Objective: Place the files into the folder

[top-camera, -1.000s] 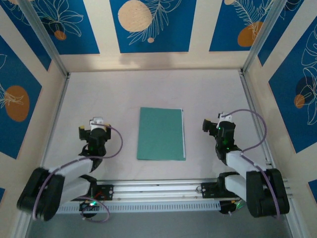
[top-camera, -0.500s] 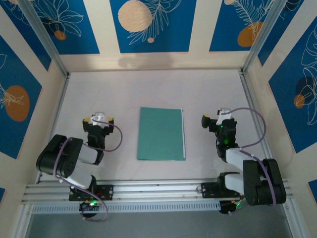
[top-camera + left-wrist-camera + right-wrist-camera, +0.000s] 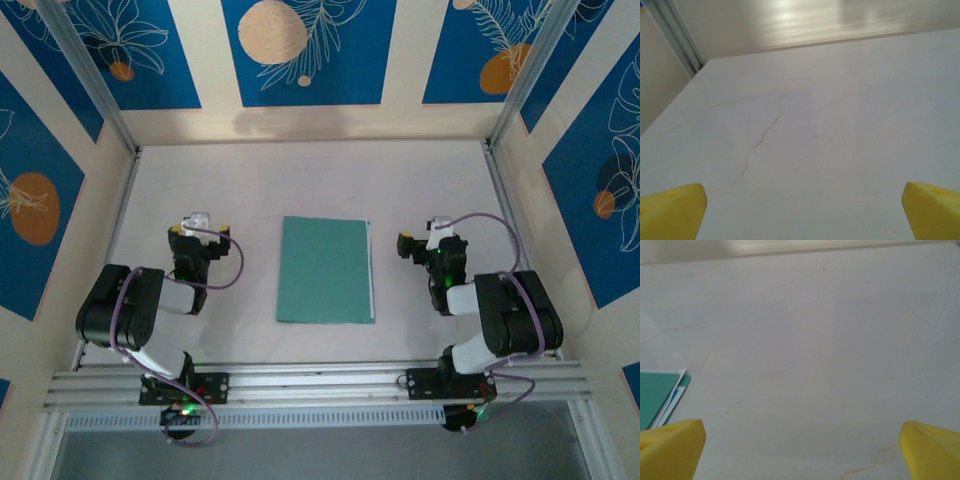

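Left pincer [image 3: 199,232] is wide open with nothing between the jaws. From above we see it over bare table [image 3: 300,180], left of the folder [image 3: 325,270] and well apart from it. Wrist view agrees: yellow fingertips [image 3: 670,212] sit in both lower corners, and between them is plain white table with a faint brownish crack line.

Right pincer [image 3: 432,243] is also wide open and empty. It sits right of the folder, near it but not touching. In its wrist view the yellow fingertips [image 3: 670,447] are in the lower corners with table between them.

Folder lies flat and closed mid-table, between the two arms, long side running away from the bases.

Files [image 3: 678,380]: at the left edge of the right wrist view we catch the folder's corner. A white sheet corner and a blue strip poke out past the teal cover, with a sliver of teal beyond them, so the sheets look sandwiched between the covers. From above they show as a thin pale line along the folder's right edge. We cannot tell how many sheets.
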Controlling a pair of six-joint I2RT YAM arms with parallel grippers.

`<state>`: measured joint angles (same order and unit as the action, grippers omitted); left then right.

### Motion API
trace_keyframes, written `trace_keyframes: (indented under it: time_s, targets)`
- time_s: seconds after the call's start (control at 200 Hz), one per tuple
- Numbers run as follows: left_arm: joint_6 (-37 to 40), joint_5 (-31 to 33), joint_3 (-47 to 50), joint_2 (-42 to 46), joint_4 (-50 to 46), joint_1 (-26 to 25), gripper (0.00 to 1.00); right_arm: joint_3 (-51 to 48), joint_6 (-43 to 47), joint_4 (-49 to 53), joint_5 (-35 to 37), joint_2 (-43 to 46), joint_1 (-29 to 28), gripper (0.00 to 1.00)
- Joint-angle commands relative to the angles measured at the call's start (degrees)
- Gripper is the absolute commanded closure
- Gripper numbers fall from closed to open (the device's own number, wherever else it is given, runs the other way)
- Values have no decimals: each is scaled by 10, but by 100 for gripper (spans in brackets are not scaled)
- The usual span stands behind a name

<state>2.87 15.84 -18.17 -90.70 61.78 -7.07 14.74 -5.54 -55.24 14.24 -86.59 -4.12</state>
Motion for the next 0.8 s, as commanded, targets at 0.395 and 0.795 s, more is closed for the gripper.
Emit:
trace_keyframes:
  time_s: [0.395, 0.795]
  targets:
    - [-17, -15, -23, 9, -59, 11, 0, 86, -15, 78, -40, -8, 34, 1]
    - [-18, -14, -22, 10, -58, 11, 0, 84, -12, 75, -33, -7, 30, 1]
